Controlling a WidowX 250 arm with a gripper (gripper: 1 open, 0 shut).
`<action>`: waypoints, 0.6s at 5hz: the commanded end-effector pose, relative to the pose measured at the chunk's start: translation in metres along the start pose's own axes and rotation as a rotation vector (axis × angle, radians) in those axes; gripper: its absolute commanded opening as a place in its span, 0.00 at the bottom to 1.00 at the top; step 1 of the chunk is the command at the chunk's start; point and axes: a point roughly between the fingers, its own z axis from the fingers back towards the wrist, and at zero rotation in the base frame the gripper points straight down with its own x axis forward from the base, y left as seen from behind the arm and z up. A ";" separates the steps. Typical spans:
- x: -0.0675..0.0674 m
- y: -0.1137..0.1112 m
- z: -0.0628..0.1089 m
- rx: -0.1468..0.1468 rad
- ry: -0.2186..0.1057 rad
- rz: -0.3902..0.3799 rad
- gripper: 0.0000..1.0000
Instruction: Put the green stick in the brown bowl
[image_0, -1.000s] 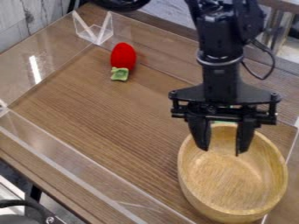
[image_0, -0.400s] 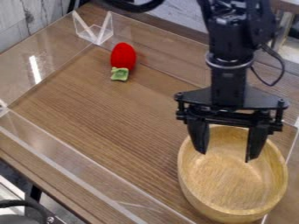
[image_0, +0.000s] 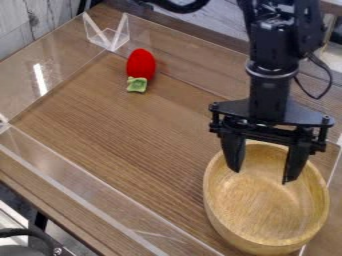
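Observation:
The brown bowl, a large round wooden one with a thick rim, sits at the front right of the wooden table. My gripper hangs straight down over the bowl's back half. It is open, its two dark fingers spread wide with nothing between them, and the tips reach just inside the rim. The green stick is not visible; no light-green block shows on the table or on the exposed part of the bowl's floor, and the fingers and arm hide some of the bowl.
A red strawberry-like toy with a green stem end lies at the back left. A clear plastic piece stands in the far corner. Low transparent walls border the table's left and front edges.
The gripper has shifted a little to the right over the bowl and its fingers have spread wider. The bowl and the red toy have not moved.

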 end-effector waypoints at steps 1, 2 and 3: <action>0.009 -0.009 0.014 -0.009 -0.038 -0.001 1.00; 0.010 -0.013 0.015 0.002 -0.036 0.005 1.00; 0.015 -0.010 0.000 0.013 -0.038 0.032 1.00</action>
